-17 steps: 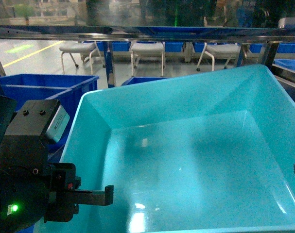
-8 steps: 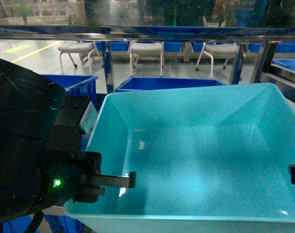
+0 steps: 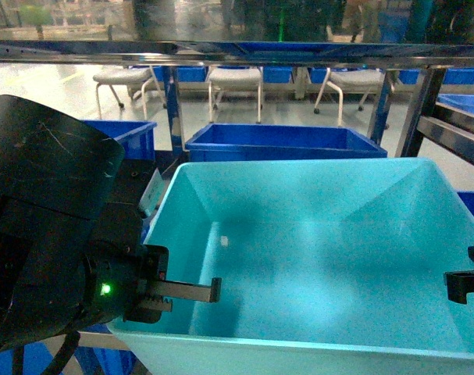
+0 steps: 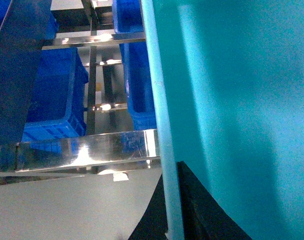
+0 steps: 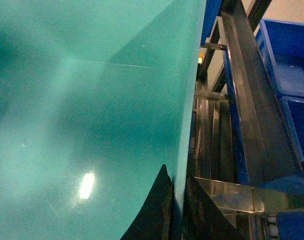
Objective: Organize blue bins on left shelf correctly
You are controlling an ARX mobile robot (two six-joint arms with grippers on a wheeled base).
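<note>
A light turquoise bin (image 3: pixel 315 258) fills the lower head view, lifted between both arms. My left gripper (image 3: pixel 182 291) is shut on its left wall, one black finger lying inside the tub. In the left wrist view the gripper (image 4: pixel 171 205) pinches the pale rim (image 4: pixel 162 125), with a dark finger on each side of it. At the right edge of the head view my right gripper (image 3: pixel 465 285) is shut on the right wall. Its jaws (image 5: pixel 178 202) clamp the thin rim (image 5: pixel 188 100). The left shelf's shiny steel rails (image 4: pixel 86 150) (image 5: pixel 242 195) pass below the tub.
Royal-blue bins (image 3: pixel 283 141) (image 3: pixel 119 131) sit behind the tub, with more on the rack (image 4: pixel 56 95) (image 5: pixel 292 60). A steel bar (image 3: pixel 221 51) crosses overhead and an upright (image 3: pixel 420 109) stands at the right. White chairs (image 3: pixel 237 82) are on the floor beyond.
The turquoise bin has dropped lower in the head view and levelled out, uncovering the royal-blue bin behind it. My left arm now looms larger at the left. Both grips are unchanged.
</note>
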